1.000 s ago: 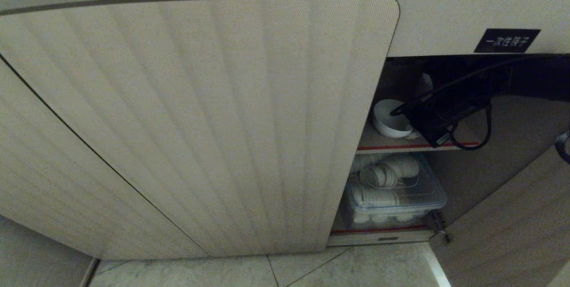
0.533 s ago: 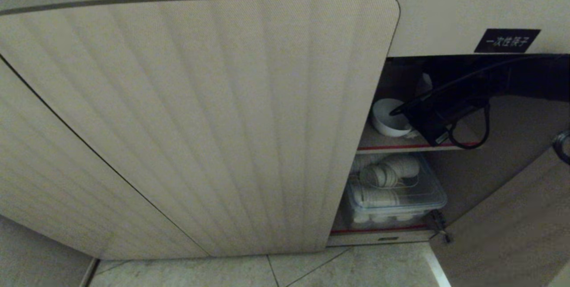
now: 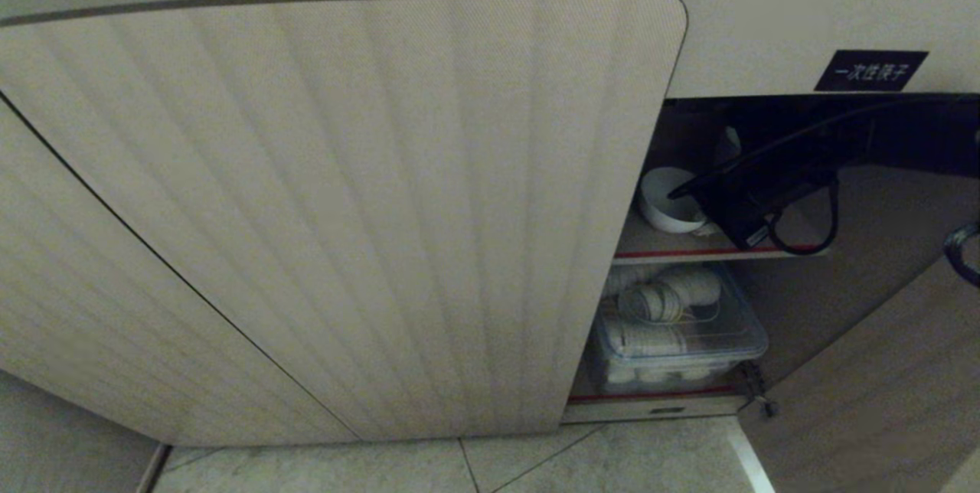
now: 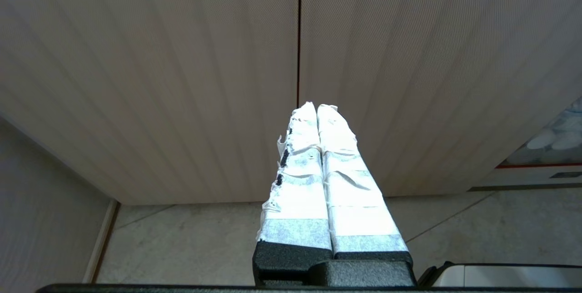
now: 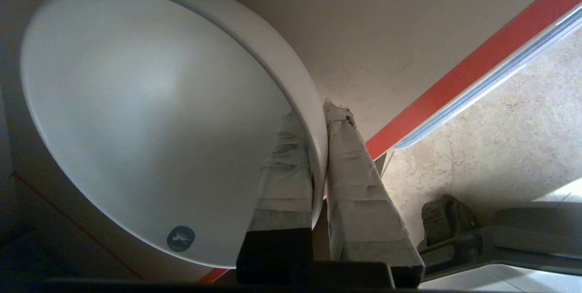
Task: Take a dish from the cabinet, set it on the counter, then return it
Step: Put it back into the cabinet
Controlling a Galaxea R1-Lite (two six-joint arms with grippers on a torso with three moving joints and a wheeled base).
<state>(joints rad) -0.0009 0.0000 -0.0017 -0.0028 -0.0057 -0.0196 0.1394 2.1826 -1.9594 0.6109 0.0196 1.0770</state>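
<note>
1. Head view: the cabinet (image 3: pixel 344 210) stands with one ribbed door ajar; the right gripper (image 3: pixel 700 206) reaches in over the red-edged shelf (image 3: pixel 689 253), where the dish (image 3: pixel 668 206) sits; below it a clear tub (image 3: pixel 689 347) holds more crockery.
2. Left wrist view: the left gripper (image 4: pixel 318 111) hangs parked before the closed doors, its taped fingers pressed together on nothing.
3. Right wrist view: the right gripper's fingers (image 5: pixel 350 170) pinch the rim of the dish (image 5: pixel 150 115), one inside, one outside; the bowl looks tilted; to do this well I would settle it on the shelf, let go of the rim, and draw the empty gripper straight out, clear of shelf edge and door.
</note>
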